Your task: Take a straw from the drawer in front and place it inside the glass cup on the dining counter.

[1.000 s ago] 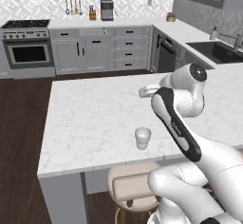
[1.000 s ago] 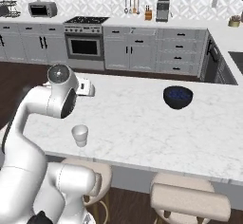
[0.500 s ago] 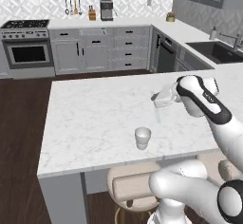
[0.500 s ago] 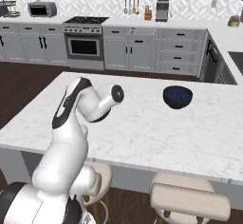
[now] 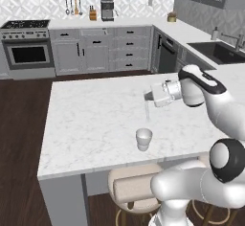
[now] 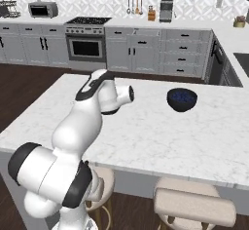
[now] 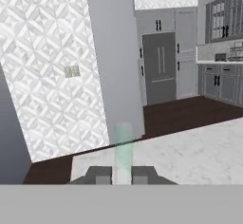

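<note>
- The arm reaches out level over the dining counter (image 5: 91,124), a white marble slab, with its gripper (image 5: 148,96) pointing sideways across the slab.
- The jaws are closed on a straw (image 7: 124,147), thin and pale green. In the hand view it rises between the two dark fingertips (image 7: 98,174).
- From the left base view, the straw (image 5: 147,111) hangs down from the gripper tip, its long axis close to upright, lower end free in the air.
- The glass cup (image 5: 143,139) stands upright on the counter near its front edge, mouth open upward.
- The cup lies below the gripper and a touch nearer the front edge. The straw's lower end is above the cup's rim and apart from it.
- My judgement: the straw must line up over the cup's mouth, then go straight down, staying upright so the tip clears the rim.
- A black bowl (image 6: 182,99) sits farther along the counter, well apart from the cup.
</note>
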Motion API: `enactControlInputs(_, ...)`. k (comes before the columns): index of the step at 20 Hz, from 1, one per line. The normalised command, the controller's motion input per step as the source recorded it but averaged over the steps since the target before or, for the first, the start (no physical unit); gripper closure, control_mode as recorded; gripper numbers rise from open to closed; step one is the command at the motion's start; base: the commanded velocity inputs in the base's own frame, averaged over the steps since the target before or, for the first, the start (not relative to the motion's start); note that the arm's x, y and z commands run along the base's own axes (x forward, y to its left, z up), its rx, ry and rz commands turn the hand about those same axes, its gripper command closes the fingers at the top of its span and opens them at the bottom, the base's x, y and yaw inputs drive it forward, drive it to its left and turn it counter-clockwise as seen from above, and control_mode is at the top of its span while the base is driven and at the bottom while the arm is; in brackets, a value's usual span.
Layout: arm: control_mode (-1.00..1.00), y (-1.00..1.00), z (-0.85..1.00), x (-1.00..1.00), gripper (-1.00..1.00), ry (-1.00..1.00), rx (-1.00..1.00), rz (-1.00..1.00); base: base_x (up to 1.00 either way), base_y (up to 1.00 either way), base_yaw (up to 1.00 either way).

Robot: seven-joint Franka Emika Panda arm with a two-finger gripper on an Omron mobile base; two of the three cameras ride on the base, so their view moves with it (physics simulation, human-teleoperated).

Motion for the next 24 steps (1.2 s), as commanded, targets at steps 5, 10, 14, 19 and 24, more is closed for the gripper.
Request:
enactControlInputs(5,-1.00,0.18,-0.31,0.00,1.00,0.00,0.05,0.06,0.00,0.00,0.00)
enactControlInputs(10,-1.00,0.17,-0.45,0.00,1.00,0.00,0.03,0.01,0.00,0.00,0.00)
enactControlInputs(14,-1.00,0.03,-0.46,0.02,1.00,0.01,0.02,0.01,0.00,0.00,0.00)
enactControlInputs(19,-1.00,0.00,-0.41,0.15,1.00,0.00,0.00,0.01,0.00,0.00,0.00)
enactControlInputs(24,-1.00,0.00,-0.21,0.27,1.00,0.00,0.00,0.02,0.00,0.00,0.00)
